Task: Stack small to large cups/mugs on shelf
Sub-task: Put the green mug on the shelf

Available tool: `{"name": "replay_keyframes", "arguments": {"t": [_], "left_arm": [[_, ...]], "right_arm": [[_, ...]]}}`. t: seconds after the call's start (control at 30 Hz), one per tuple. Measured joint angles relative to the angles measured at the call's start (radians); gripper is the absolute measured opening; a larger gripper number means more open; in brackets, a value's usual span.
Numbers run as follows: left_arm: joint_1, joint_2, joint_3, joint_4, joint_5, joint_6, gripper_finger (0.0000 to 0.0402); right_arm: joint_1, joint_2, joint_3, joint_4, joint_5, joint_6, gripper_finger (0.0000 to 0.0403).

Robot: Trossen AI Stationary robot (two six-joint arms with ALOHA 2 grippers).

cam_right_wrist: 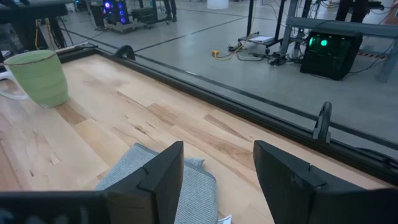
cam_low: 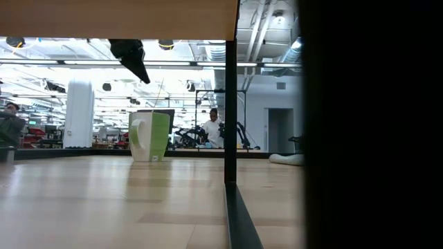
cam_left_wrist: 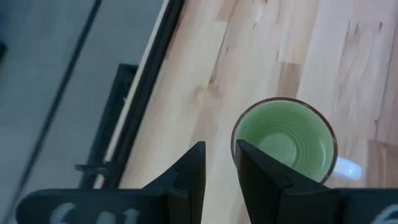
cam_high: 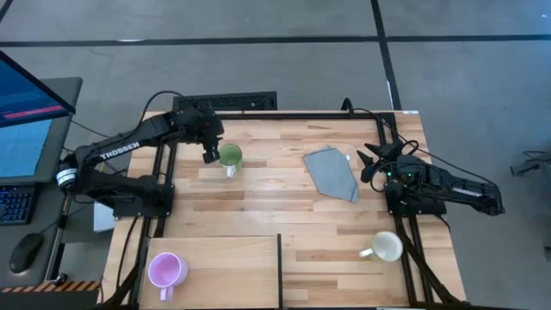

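Observation:
The green mug (cam_high: 229,157) stands upright on its base on the plank tabletop at the far left; it also shows in the low view (cam_low: 149,136) and the right wrist view (cam_right_wrist: 37,78). My left gripper (cam_high: 209,155) hovers just left of its rim (cam_left_wrist: 286,140), above mug height (cam_low: 135,59), its fingers a narrow gap apart. The purple mug (cam_high: 166,270) stands on the light-wood shelf (cam_high: 232,258) at the near left. The cream-white mug (cam_high: 386,247) stands on the tabletop at the near right. My right gripper (cam_high: 372,164) is open and empty beside the grey cloth.
The grey folded cloth (cam_high: 331,172) lies flat at the far right, beside my right gripper's fingers (cam_right_wrist: 161,180). A dark frame rail (cam_high: 284,114) runs along the table's far edge. The shelf's dark edge (cam_high: 280,271) divides the near side. People show in the room behind (cam_low: 213,124).

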Motion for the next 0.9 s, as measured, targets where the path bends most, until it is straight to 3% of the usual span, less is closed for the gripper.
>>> {"name": "replay_keyframes", "arguments": {"t": [0.23, 0.4, 0.53, 0.9], "left_arm": [[0.077, 0.027, -0.001, 0.052, 0.036, -0.012, 0.008], [0.079, 0.064, -0.001, 0.076, 0.071, 0.033, 0.008], [0.08, 0.094, -0.001, 0.104, 0.085, -0.026, 0.0089], [0.067, 0.099, -0.001, 0.115, 0.079, 0.006, 0.0204]], "right_arm": [[0.0, 0.0, 0.0, 0.0, 0.0, 0.0, 0.0216], [0.0, 0.0, 0.0, 0.0, 0.0, 0.0, 0.0216], [0.0, 0.0, 0.0, 0.0, 0.001, 0.0, 0.0216], [0.0, 0.0, 0.0, 0.0, 0.001, -0.001, 0.0216]]}}
